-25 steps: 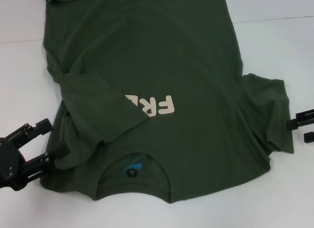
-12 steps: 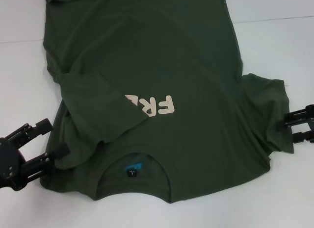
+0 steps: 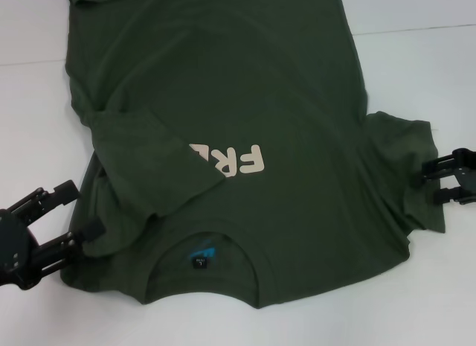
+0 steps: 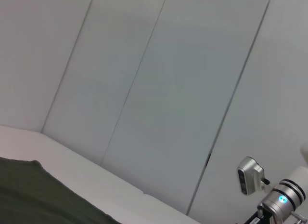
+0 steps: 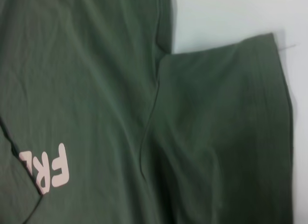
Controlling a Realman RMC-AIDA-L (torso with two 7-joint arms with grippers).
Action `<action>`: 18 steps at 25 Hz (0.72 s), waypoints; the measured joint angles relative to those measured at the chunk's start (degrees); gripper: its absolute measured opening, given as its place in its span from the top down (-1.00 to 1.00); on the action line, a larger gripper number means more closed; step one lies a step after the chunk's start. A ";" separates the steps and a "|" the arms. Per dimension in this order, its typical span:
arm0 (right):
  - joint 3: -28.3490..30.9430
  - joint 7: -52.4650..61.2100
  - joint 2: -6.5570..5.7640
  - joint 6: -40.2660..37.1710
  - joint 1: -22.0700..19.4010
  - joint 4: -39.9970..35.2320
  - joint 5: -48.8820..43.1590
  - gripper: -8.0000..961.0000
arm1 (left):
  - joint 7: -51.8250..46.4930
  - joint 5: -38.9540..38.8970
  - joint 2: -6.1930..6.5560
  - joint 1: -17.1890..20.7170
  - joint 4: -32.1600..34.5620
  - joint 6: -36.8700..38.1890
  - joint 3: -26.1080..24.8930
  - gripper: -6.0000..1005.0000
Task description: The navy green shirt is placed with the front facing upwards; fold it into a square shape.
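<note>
The navy green shirt lies front up on the white table, collar nearest me, a blue label inside it. Its left sleeve is folded in over the chest and covers part of the cream print. The right sleeve still spreads outward. My left gripper stands open at the shirt's left shoulder edge, the lower finger above the cloth. At the right sleeve's hem my right gripper is open, fingertips at the cloth edge. The right wrist view shows the sleeve and print.
The shirt's hem end runs out of view at the far side. Bare white table lies on both sides of the shirt. The left wrist view shows grey wall panels, a corner of the shirt and the right arm farther off.
My right gripper has moved in from the right edge to the right sleeve's hem. The left gripper and the shirt have not moved.
</note>
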 joint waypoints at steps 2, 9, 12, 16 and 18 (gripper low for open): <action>-0.05 0.20 0.25 0.15 0.37 0.02 -0.21 -0.46 | -0.01 0.00 0.00 -0.05 0.01 0.00 0.00 -0.67; -1.45 1.46 0.75 0.89 1.27 0.04 -0.56 -0.41 | 0.00 0.00 0.00 -0.15 -0.06 0.00 0.00 -0.67; -3.56 2.57 0.80 1.25 1.30 -0.04 -0.57 -0.39 | 0.03 0.00 0.00 0.00 -0.05 0.00 0.00 -0.67; -4.10 2.87 0.67 1.33 1.30 -0.33 -0.56 -0.39 | 0.08 0.00 0.00 0.06 -0.01 -0.01 0.00 -0.67; -3.96 2.89 0.57 1.55 1.30 -0.43 -0.57 -0.39 | 0.09 0.00 0.00 0.06 -0.02 0.00 0.00 -0.67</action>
